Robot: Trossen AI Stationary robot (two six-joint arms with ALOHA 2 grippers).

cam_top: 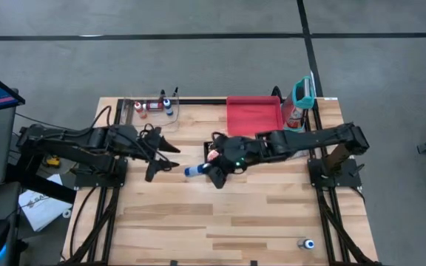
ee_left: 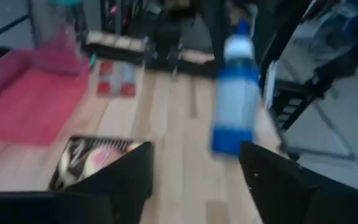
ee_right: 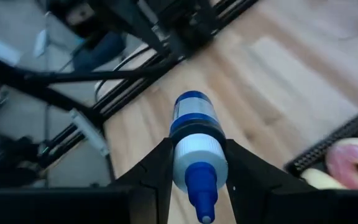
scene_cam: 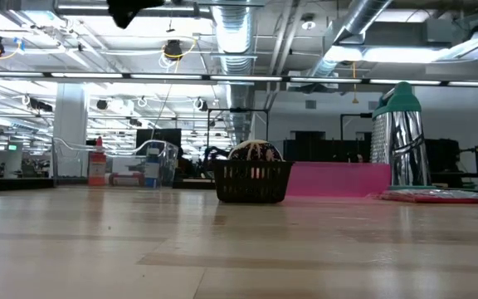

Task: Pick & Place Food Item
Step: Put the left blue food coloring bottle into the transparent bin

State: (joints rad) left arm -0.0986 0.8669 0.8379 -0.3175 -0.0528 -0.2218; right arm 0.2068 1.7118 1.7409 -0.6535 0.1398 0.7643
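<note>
Holding a blue-and-white squeeze bottle [ee_right: 194, 155], our right hand [cam_top: 214, 174] is clamped on its body near the middle of the table [cam_top: 242, 214]; in the right wrist view the two dark fingers [ee_right: 151, 171] press against the bottle's sides, its blue nozzle pointing toward the camera. From above, the bottle [cam_top: 194, 171] sticks out of that hand toward our left arm, lifted off the wood.

Our left hand [cam_top: 163, 157] sits just beside the bottle's free end, its fingers [ee_left: 126, 177] spread apart with nothing between them; in the left wrist view the bottle [ee_left: 236, 93] hangs beyond those open fingers, not touching them.

A small black wire basket [scene_cam: 252, 181] stands near the table's centre toward the far edge, partly under our right arm. It holds food items: a pink frosted doughnut [ee_right: 351, 163] and something pale and dark-striped that we cannot identify. A red tray [cam_top: 254, 114] lies against the far edge, with a metal grater [scene_cam: 400, 141] topped by a teal handle at the far right corner. Several small bottles [cam_top: 154, 106] stand along the far edge toward the left. A small round object [cam_top: 306, 243] rests near the near right corner.
</note>
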